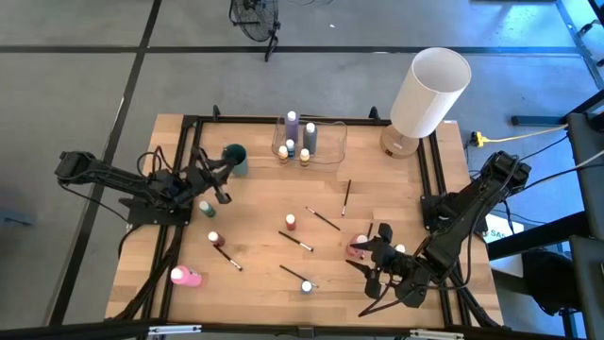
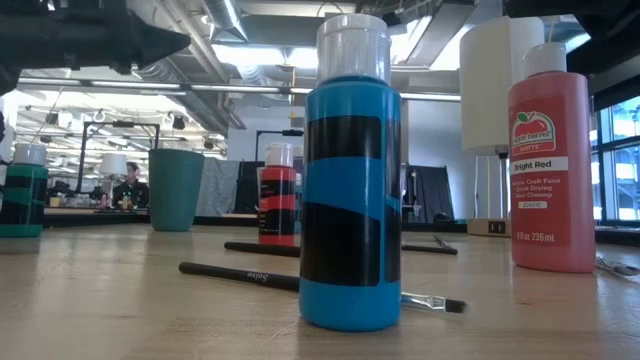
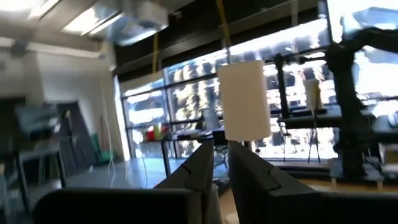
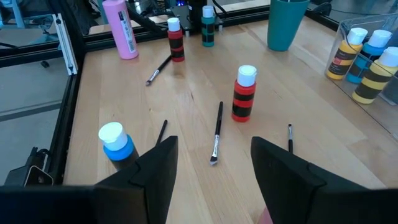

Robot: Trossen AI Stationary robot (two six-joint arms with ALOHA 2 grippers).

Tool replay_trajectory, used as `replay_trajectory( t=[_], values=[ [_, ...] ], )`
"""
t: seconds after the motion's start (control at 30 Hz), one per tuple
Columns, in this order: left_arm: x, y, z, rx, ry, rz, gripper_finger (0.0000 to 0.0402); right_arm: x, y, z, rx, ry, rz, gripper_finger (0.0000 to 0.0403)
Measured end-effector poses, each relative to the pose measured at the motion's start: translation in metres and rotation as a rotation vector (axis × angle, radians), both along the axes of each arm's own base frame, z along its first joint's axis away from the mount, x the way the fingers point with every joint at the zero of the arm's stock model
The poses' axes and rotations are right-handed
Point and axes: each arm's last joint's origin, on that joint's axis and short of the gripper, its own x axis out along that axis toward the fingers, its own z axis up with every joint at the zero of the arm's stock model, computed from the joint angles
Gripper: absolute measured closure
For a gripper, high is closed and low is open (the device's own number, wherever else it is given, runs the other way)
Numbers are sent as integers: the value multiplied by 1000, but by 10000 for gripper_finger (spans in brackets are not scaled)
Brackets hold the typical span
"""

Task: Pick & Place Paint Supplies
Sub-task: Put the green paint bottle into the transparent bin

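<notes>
Left gripper (image 1: 223,194) just past green bottle (image 1: 207,209), near teal cup (image 1: 235,159); fingers nearly together, grip unclear. Right gripper (image 1: 376,257) open, empty, beside pink bottle (image 1: 357,247). Risk: swing tips either bottle.

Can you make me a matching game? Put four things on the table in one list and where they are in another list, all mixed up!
Things:
1. cup
2. white cylinder
3. pink bottle
4. clear container

Clues, as seen from above:
A. holds several little bottles, middle of the far edge
B. near the lower left corner of the table
C. dark teal, on the left half, near the far edge
D. tallest thing, at the far right corner

Pairs: 1-C, 2-D, 3-B, 4-A
</notes>
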Motion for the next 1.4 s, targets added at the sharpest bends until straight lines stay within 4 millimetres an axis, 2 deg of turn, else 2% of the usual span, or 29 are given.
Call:
replay_trajectory(
  t=[0.07, 0.3, 0.47, 0.57, 0.73, 0.83, 0.97, 1.03, 1.13, 1.23, 1.4],
  values=[
    [1, -1, 0, 45, 9, -37, 329, 0, 0, 0, 0, 0, 0, 197],
    [0, -2, 1, 29, -3, -48, 270, 0, 0, 0, -3, 2, 0, 197],
    [0, -1, 3, 42, -9, -47, 246, 0, -1, 0, -6, 5, -2, 197],
    [1, -2, 13, 59, -38, -35, 243, 1, -2, 0, -32, 12, 6, 197],
    [5, -2, 41, 127, -54, -6, 242, 1, -3, 1, -141, 3, 4, 197],
    [11, -2, 62, 129, 27, 39, 242, 1, -4, 2, -209, -16, -22, 197],
    [19, -3, 88, 144, 369, 15, 244, 2, -8, 4, -327, -49, -83, 197],
    [14, -3, 103, 113, 551, -27, 247, 4, -12, 5, -381, -61, -125, 197],
    [1, -2, 123, 10, 715, -55, 252, 10, -20, 6, -458, -57, -180, 197],
    [-14, 0, 142, -141, 709, -73, 253, 20, -32, 6, -505, -28, -223, 197],
    [-41, 2, 155, -317, 748, -145, 254, 41, -60, 6, -536, 27, -317, 197]
  ],
)
